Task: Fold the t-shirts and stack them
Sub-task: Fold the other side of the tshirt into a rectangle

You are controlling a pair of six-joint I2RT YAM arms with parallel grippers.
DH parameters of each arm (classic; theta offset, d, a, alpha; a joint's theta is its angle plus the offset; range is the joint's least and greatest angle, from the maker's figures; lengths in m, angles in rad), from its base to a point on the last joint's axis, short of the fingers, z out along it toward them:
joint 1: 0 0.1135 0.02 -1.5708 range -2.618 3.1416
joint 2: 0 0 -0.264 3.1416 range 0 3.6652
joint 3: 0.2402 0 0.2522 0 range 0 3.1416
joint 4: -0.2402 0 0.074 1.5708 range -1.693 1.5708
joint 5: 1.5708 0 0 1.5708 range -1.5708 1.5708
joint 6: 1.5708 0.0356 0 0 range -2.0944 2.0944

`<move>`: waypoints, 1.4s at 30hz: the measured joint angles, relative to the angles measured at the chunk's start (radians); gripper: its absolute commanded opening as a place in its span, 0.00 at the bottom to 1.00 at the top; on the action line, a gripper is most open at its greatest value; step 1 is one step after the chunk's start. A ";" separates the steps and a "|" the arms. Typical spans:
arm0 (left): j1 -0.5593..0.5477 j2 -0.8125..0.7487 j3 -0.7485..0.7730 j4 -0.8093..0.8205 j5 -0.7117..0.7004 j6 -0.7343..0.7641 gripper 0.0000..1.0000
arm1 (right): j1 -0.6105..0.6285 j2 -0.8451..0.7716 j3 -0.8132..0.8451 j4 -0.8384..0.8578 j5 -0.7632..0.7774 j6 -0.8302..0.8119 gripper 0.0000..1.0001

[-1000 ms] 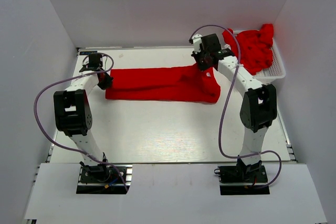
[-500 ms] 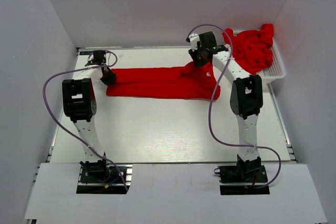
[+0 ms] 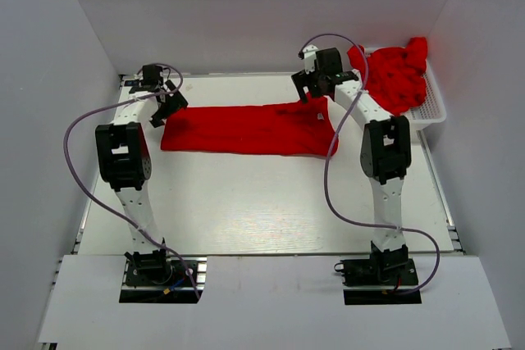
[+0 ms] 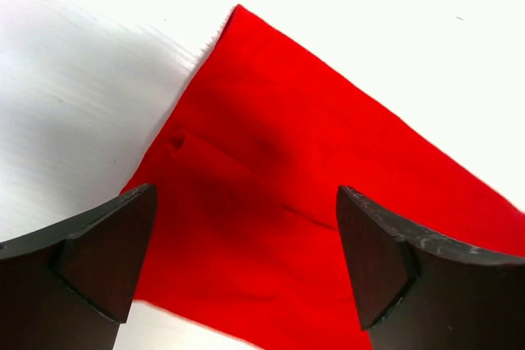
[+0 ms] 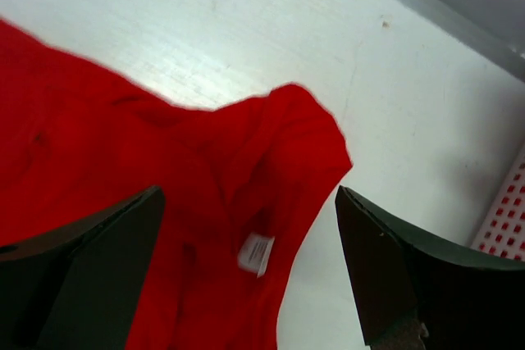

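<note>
One red t-shirt lies folded into a long band across the far part of the table; it also fills the left wrist view and shows its collar end in the right wrist view, where its white neck label lies on top. My left gripper hangs open just above the band's left end, nothing between its fingers. Over the right, collar end my right gripper also stands open and empty. More red t-shirts are heaped in the basket at the far right.
The white slotted basket stands at the table's far right corner, close to the right arm. White walls enclose the table on the left, back and right. Purple cables loop from both arms.
Both grippers have opened and let go of the t-shirt's ends, then moved slightly toward the back. The band has settled flat, and its right end has dropped onto the table.
</note>
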 measured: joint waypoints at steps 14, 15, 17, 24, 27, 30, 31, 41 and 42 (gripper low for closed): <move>-0.039 -0.111 -0.082 -0.002 0.156 0.132 1.00 | 0.028 -0.220 -0.228 -0.101 -0.288 0.066 0.90; -0.051 -0.109 -0.089 -0.001 0.167 0.136 1.00 | 0.032 -0.210 -0.228 -0.101 -0.304 0.073 0.90; -0.080 -0.102 -0.097 0.000 0.188 0.146 1.00 | 0.040 -0.183 -0.221 -0.103 -0.338 0.090 0.90; -0.169 -0.068 -0.101 0.018 0.239 0.170 1.00 | 0.043 -0.069 -0.167 -0.104 -0.399 0.136 0.90; -0.192 -0.060 -0.109 0.022 0.247 0.174 1.00 | 0.043 -0.039 -0.153 -0.097 -0.404 0.151 0.90; -0.204 -0.040 -0.109 0.031 0.248 0.177 1.00 | 0.043 -0.023 -0.153 -0.082 -0.402 0.163 0.90; -0.206 -0.032 -0.111 0.037 0.249 0.177 1.00 | 0.043 -0.018 -0.153 -0.073 -0.399 0.169 0.90; -0.213 -0.023 -0.166 0.092 0.248 0.180 1.00 | 0.043 0.040 -0.125 0.042 -0.317 0.213 0.90; -0.214 -0.023 -0.167 0.093 0.246 0.180 1.00 | 0.043 0.045 -0.119 0.049 -0.302 0.217 0.90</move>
